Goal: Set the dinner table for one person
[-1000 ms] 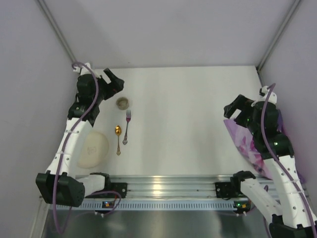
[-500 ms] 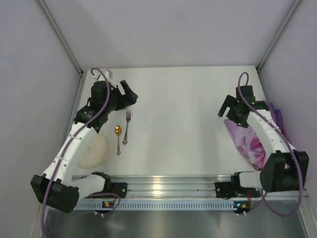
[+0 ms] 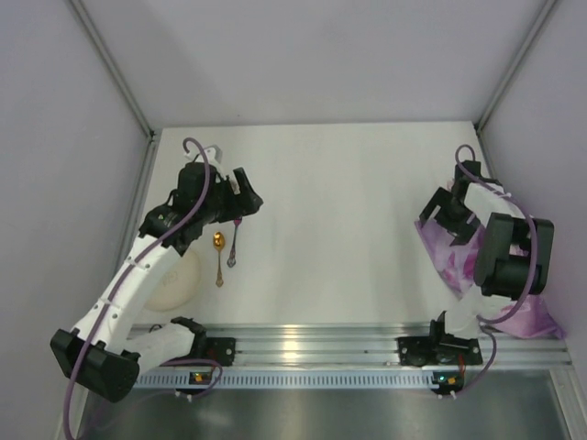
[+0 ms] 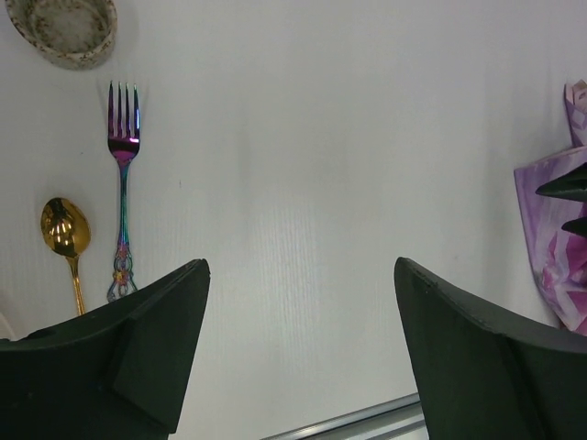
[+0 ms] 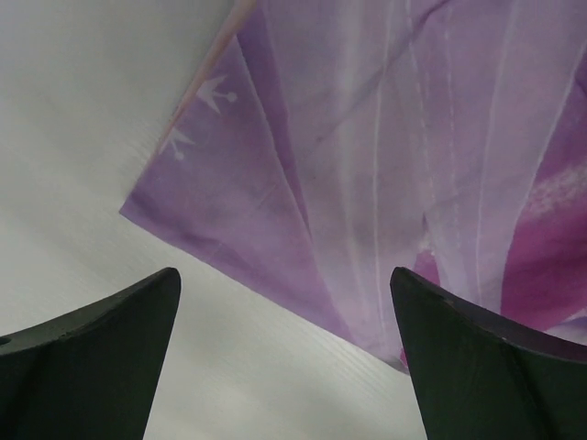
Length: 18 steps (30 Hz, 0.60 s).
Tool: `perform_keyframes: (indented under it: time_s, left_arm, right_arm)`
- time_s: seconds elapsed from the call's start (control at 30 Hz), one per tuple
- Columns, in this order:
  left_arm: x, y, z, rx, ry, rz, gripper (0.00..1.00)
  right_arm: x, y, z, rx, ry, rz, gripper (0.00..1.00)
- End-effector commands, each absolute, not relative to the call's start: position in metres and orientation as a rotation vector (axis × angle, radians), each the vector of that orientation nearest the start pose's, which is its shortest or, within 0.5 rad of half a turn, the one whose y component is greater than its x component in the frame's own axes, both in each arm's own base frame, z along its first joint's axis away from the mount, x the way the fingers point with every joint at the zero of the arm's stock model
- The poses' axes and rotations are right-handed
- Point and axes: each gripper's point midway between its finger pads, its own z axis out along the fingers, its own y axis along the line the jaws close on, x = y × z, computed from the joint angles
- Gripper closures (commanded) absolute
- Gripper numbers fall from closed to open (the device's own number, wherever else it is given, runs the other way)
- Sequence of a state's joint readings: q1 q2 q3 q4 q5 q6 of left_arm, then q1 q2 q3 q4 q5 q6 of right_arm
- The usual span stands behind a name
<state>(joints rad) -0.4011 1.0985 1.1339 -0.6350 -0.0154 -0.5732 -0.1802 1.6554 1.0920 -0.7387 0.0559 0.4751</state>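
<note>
The white dinner table [image 3: 339, 202] carries a crumpled purple placemat [image 3: 459, 261] at its right edge. An iridescent fork [image 4: 122, 174], a gold spoon [image 3: 218, 252] and a cream plate [image 3: 174, 280] lie at the left. A small speckled bowl [image 4: 64, 27] shows only in the left wrist view. My left gripper [image 3: 246, 200] is open and empty, above the fork's head and the bowl. My right gripper [image 3: 440, 213] is open and empty, low over the placemat's [image 5: 385, 156] left corner.
Grey walls enclose the table on three sides. A metal rail [image 3: 312, 344] runs along the near edge. The placemat's right part hangs off by the right arm's base. The right gripper's black fingertips and the placemat [image 4: 555, 247] show at the right of the left wrist view.
The left gripper moved right and nearer, now covering the bowl and the fork's head in the top view. The right arm folded, and its gripper dropped to the placemat's left corner.
</note>
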Motion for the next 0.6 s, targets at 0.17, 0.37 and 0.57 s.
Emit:
perform_keyframes:
  time_s: [0.17, 0.37, 0.57]
  left_arm:
    - [0.275, -0.139, 0.251, -0.169, 2.224, -0.516, 0.13]
    - [0.271, -0.134, 0.248, -0.156, 2.235, -0.483, 0.13]
    - [0.274, -0.133, 0.243, -0.137, 2.251, -0.458, 0.13]
  right_arm:
    - [0.365, -0.053, 0.045, 0.925, 2.626, 0.036, 0.04]
    - [0.371, -0.064, 0.032, 0.904, 2.659, -0.08, 0.05]
    - [0.364, -0.061, 0.01, 0.88, 2.722, -0.152, 0.16]
